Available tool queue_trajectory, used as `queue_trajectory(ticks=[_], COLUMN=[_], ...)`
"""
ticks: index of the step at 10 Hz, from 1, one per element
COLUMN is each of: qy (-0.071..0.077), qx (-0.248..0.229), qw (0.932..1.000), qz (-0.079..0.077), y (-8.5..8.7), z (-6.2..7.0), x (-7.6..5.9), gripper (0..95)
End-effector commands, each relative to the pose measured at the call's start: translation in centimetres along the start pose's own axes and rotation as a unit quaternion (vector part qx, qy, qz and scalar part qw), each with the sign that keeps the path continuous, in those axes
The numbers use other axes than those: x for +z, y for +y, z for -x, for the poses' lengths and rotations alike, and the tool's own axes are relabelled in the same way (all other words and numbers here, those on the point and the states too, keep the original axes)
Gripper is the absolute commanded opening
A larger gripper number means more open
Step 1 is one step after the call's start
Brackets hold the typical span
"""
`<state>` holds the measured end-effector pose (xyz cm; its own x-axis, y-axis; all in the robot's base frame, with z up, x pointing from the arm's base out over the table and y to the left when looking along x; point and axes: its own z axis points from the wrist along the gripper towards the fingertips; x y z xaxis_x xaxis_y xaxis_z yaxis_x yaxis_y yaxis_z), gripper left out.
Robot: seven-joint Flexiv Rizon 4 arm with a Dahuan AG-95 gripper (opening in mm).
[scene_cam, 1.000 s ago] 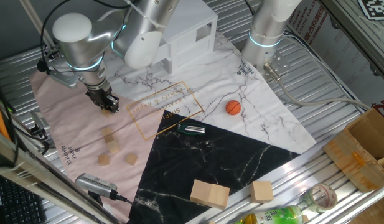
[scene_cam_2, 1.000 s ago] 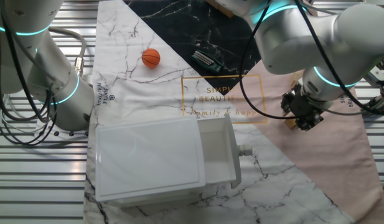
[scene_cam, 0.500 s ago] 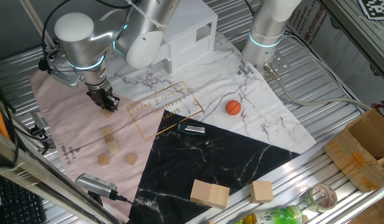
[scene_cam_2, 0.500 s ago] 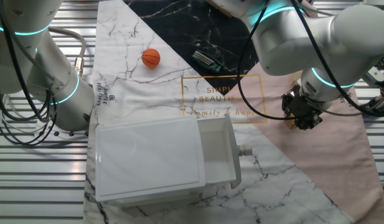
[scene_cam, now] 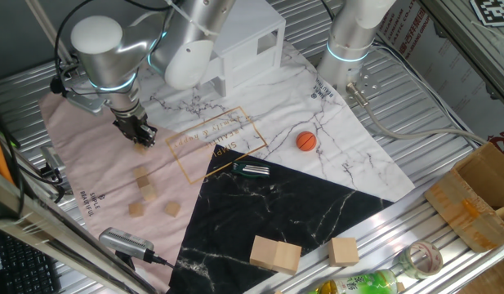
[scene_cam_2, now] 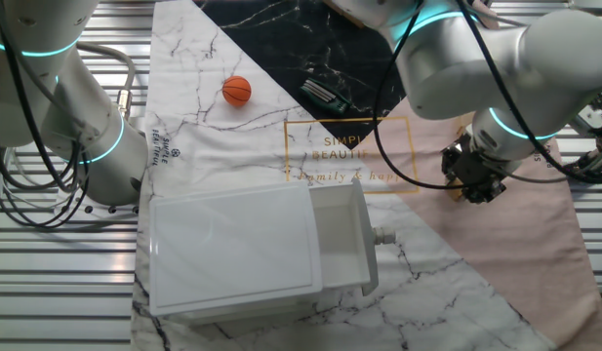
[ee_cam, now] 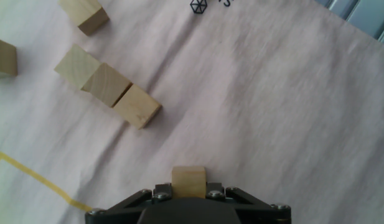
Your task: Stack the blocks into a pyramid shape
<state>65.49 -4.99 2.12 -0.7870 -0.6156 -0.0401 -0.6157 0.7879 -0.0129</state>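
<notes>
Barely lifted since before, fingers (ee_cam: pixel 188 194) clamp one block (ee_cam: pixel 189 182) (over pink cloth (ee_cam: pixel 272 112)).

Matt wooden blocks (ee_cam: pixel 107 86), pink cloth (ee_cam: pixel 254 106)

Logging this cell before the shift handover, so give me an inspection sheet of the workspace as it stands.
Surface: patchwork cloth in pink, white marble and black marble over a slatted metal table.
Job's things: five small cubes loose on the pink part, three touching in a row; a sixth cube in the fingers.
Clutter: orange ball, white drawer box, dark flat tool, three large wooden blocks, cardboard box, bottle.
Grippers: gripper shut on the sixth cube, low over the pink part.
Cables: grey cable by the second arm's base.
Surroundings: second arm, idle.
</notes>
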Motion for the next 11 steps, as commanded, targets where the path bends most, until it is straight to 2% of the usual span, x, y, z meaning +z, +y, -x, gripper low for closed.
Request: queue_trajectory(ticks=[1,3,6,8,11], qy=[-0.001,-0.001,0.002,0.002,0.013], qx=[-0.034,-0.049,-0.098,-0.153,-0.21], qw=[0.9994,0.9988,0.9952,0.9883,0.9776], qz=[0.003,0.003,0.002,0.003,0.001], y=[0.1,0.1,0.2,0.4,0.5], z=[0.1,0.2,0.5,1.0,1.5], x=[-0.1,-0.1,-0.3,-0.5,-0.7], gripper=[0.0,0.0,0.0,0.0,0.0])
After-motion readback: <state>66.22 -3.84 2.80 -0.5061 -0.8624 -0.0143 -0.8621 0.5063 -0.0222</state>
